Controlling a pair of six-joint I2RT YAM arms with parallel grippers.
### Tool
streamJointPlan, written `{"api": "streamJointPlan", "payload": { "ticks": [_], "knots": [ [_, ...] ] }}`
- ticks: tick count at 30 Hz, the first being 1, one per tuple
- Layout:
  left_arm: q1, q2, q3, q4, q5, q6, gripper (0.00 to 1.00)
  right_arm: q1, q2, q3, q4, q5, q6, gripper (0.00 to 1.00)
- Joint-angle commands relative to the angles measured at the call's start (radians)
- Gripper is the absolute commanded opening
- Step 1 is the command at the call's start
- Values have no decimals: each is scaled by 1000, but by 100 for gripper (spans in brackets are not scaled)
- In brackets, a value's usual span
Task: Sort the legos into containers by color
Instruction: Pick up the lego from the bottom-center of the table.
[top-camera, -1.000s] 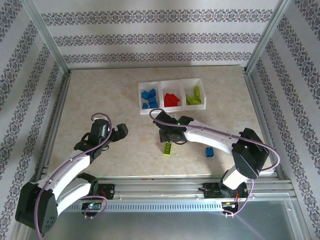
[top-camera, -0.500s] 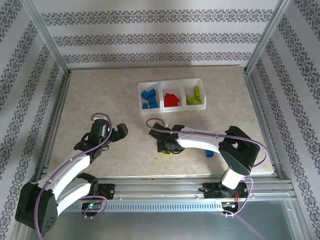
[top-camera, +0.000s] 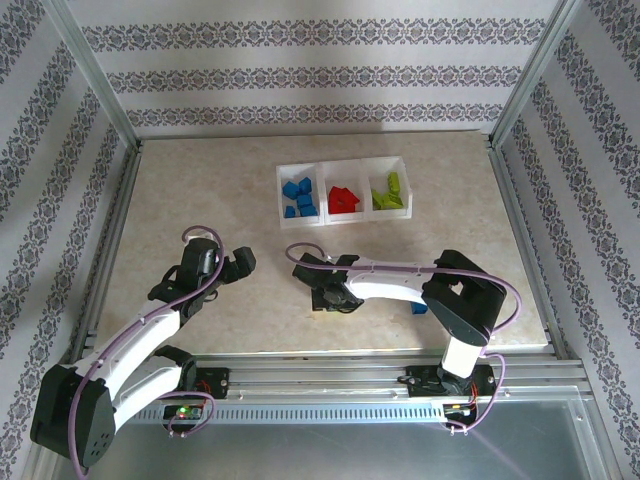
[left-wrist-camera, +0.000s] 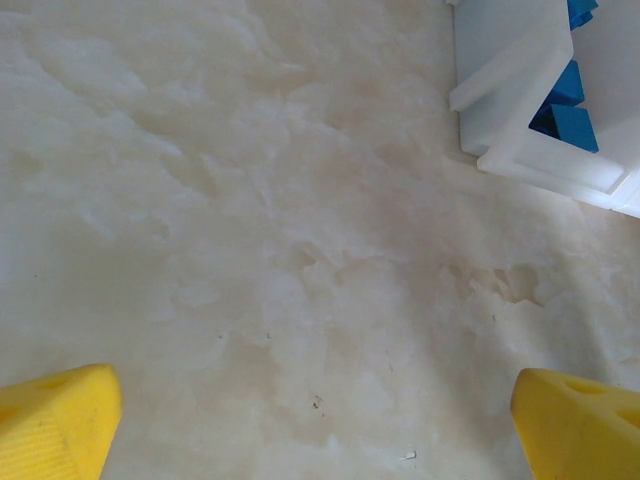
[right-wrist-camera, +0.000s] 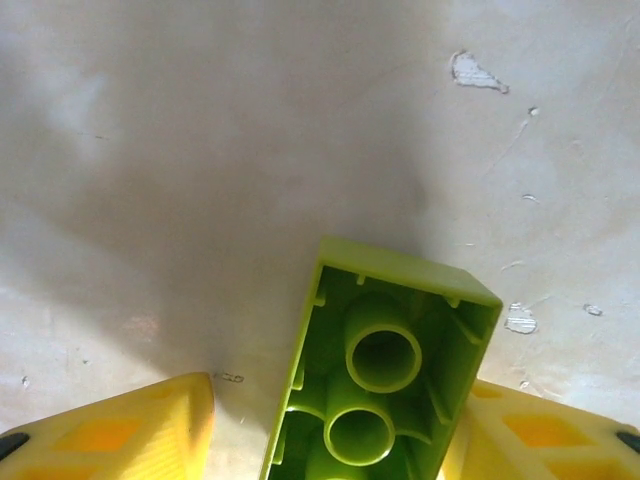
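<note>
Now your right pincer (right-wrist-camera: 335, 425) straddles the upturned lime-green plastic brick (right-wrist-camera: 385, 365), jaws apart, its long axis running between them.

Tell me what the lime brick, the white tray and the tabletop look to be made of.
The lime brick: hard moulded plastic with a slight sheen, going by its hollow underside with round tubes. The white tray: thin plastic, its walls seemingly a little translucent. The tabletop: mottled beige, probably laminate or a stone-look sheet, with small chipped specks.
</note>
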Motion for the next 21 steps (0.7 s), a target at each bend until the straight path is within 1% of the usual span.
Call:
{"api": "streamJointPlan", "payload": {
  "ticks": [1,4,9,15,21],
  "knots": [
    [11,-12,0,-28,-15,10,100,6,23,16,6,29,8,57],
    [12,-11,-2,-26,-13,10,100,6,31,23,5,33,2,49],
    [12,-12,-2,-26,-12,10,100,0,26,48,-19,44,-38,39],
    [11,-13,-8,-21,-11,4,100,-43,-8,83,-62,73,-124,34],
    [12,-14,-6,-26,-15,7,100,-123,-56,115,-98,96,-242,31]
  ]
}}
